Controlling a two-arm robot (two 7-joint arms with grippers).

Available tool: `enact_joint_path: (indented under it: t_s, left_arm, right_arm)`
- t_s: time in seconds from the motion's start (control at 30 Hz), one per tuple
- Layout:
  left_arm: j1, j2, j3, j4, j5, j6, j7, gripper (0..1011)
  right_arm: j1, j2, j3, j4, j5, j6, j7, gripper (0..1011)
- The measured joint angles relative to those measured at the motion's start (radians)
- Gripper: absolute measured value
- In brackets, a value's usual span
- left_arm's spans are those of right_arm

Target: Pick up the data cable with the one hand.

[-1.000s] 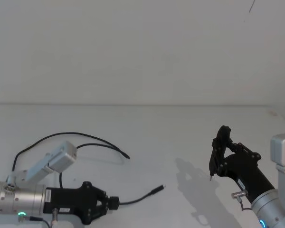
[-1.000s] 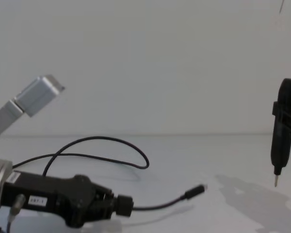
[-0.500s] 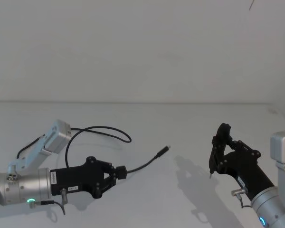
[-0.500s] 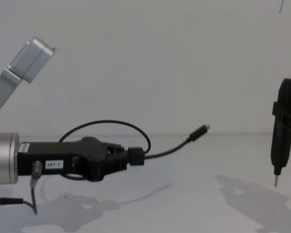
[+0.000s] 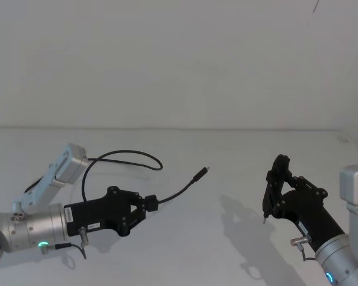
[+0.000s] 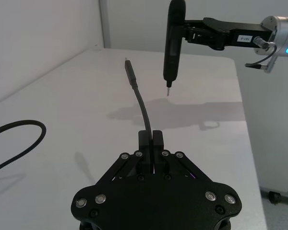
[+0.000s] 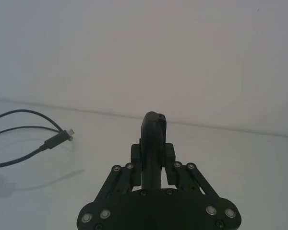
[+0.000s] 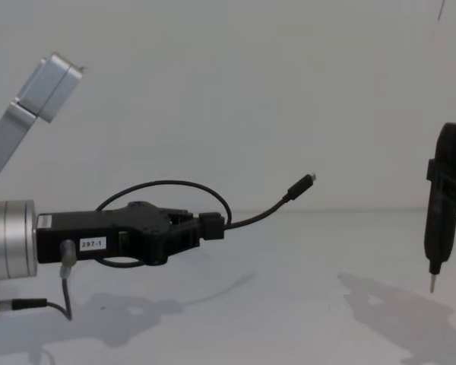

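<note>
Left gripper [image 8: 213,226] clamps the data cable [image 8: 262,214], airborne in chest view.

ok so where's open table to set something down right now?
The widest bare table is in the middle, between the plug end of the data cable and the pen-like tool held by the right gripper. The far strip along the wall is bare too. The left side is crowded: the left gripper holds the data cable raised, its loop trailing behind.
</note>
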Motion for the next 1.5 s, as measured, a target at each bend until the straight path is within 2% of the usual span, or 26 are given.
enact_joint_path:
  t_s: [0.2, 0.33, 0.4, 0.5, 0.87, 1.1, 1.5]
  left_arm:
    - [-0.040, -0.018, 0.012, 0.066, 0.006, -0.011, -0.044, 40]
    - [-0.083, -0.037, 0.028, 0.134, 0.012, -0.021, -0.096, 40]
    - [-0.088, -0.039, 0.030, 0.143, 0.012, -0.022, -0.104, 40]
    - [-0.118, -0.052, 0.043, 0.187, 0.013, -0.025, -0.148, 40]
    - [-0.177, -0.074, 0.077, 0.258, 0.009, -0.015, -0.253, 40]
    - [-0.194, -0.080, 0.090, 0.276, 0.006, -0.007, -0.287, 40]
    - [-0.210, -0.085, 0.100, 0.293, 0.004, 0.000, -0.316, 40]
  right_arm:
    - [0.000, 0.000, 0.000, 0.000, 0.000, 0.000, 0.000, 279]
    - [0.000, 0.000, 0.000, 0.000, 0.000, 0.000, 0.000, 279]
    - [0.000, 0.000, 0.000, 0.000, 0.000, 0.000, 0.000, 279]
    - [0.000, 0.000, 0.000, 0.000, 0.000, 0.000, 0.000, 279]
    - [0.001, -0.009, 0.007, -0.009, 0.012, 0.002, 0.007, 279]
    - [0.006, -0.023, 0.021, -0.028, 0.062, 0.016, 0.035, 279]
    - [0.027, -0.057, 0.042, -0.075, 0.186, 0.073, 0.087, 279]
